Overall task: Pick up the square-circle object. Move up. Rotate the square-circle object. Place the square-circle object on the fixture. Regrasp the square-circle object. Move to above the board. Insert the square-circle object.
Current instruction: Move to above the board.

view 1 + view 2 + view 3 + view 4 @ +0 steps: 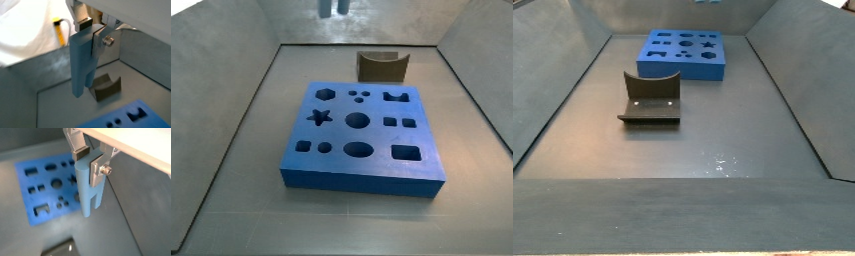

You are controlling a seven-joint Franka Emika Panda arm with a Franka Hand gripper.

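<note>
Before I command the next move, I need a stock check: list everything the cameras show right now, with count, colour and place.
square-circle object: one, light blue-grey, clamped between the tool's fingers in both wrist views, hanging lengthwise above the floor, touching nothing else.
fixture: one, dark brown-olive, notched, on the floor beyond the board's far edge in a side view; nothing rests in it.
board: one, bright blue, many shaped holes, flat on the floor mid-bin; all holes look unfilled.
bin walls: grey, enclosing the floor on all sides.
yellow-tipped item: one, outside the bin in a wrist view; too unclear to name.
tool: one, silver fingers with dark pads, raised above the floor, closed on the square-circle object.
</note>
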